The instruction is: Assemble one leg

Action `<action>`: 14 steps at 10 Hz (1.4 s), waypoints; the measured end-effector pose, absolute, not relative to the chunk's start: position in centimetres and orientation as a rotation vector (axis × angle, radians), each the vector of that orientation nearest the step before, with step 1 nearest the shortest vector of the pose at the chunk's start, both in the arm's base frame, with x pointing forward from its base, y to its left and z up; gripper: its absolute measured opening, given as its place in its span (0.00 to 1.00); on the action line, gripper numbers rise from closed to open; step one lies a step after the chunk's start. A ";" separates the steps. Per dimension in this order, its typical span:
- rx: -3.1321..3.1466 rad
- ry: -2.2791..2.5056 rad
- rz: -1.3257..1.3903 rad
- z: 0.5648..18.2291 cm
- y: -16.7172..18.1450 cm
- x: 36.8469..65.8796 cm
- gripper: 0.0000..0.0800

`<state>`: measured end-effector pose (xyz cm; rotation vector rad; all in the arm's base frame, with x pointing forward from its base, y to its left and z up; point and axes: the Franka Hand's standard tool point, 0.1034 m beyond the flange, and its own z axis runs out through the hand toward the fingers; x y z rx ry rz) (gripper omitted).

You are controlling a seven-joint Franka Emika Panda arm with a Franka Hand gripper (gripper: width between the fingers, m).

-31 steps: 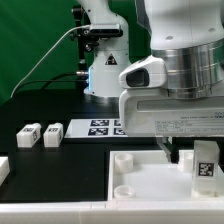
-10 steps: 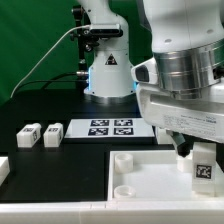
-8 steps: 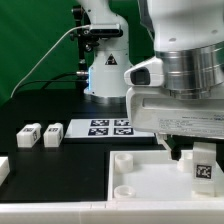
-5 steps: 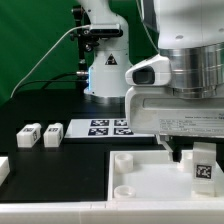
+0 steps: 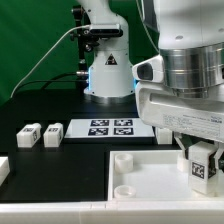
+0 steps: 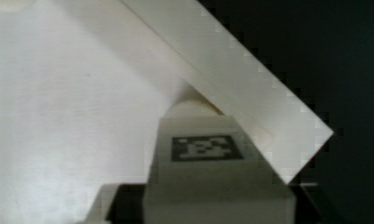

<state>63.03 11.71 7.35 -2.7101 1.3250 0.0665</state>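
Observation:
My gripper (image 5: 200, 158) is at the exterior view's right, over the large flat white panel (image 5: 140, 175) with round corner sockets. It is shut on a leg (image 5: 202, 167), a small white block with a black-and-white tag, held upright at the panel's right side. In the wrist view the leg (image 6: 210, 160) fills the gap between the dark fingers (image 6: 125, 203), its tag facing the camera, with the white panel (image 6: 77, 100) beyond it. Two more legs (image 5: 28, 134) (image 5: 52, 134) lie side by side on the black table at the exterior view's left.
The marker board (image 5: 110, 127) lies behind the panel, in front of the robot's base (image 5: 108, 70). A white part (image 5: 4, 168) sits at the exterior view's left edge. A round socket (image 5: 124, 160) shows at the panel's near-left corner.
The gripper with the leg has turned a little and shifted slightly; the leg's tag now faces more to the left. The other legs have not moved.

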 end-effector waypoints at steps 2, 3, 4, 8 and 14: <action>-2.579 1.559 0.087 7.4 11.7 63.1 0.36; -2.417 1.799 0.106 7.4 11.7 63.1 0.36; -2.234 2.007 0.116 7.3 11.6 63.2 0.37; -1.754 2.408 0.155 7.2 11.8 63.3 0.37; -2.478 1.627 0.005 6.9 12.4 63.1 0.79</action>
